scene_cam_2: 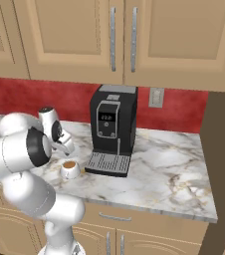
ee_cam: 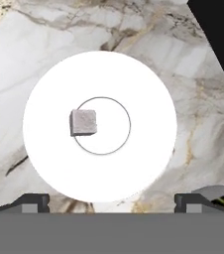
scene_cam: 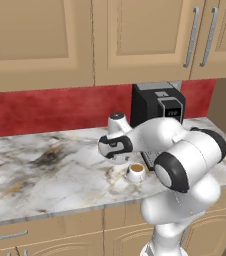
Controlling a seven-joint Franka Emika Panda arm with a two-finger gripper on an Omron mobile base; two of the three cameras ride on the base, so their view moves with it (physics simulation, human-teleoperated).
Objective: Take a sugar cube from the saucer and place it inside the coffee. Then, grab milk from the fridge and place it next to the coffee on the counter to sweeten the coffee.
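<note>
While the end effector (ee_cam: 112, 201) hangs spread wide over the saucer (ee_cam: 143, 163), it should shift toward the off-centre sugar cube (ee_cam: 84, 122) before descending straight

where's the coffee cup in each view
Left base view: the coffee cup sits at center, near the counter's front edge, just left of the arm's elbow.
Right base view: the cup is left of center, beside the coffee machine's drip tray.
Hand view: I can't find it; the saucer and sugar cube are there.
Shared landmark: the black coffee machine.
</note>
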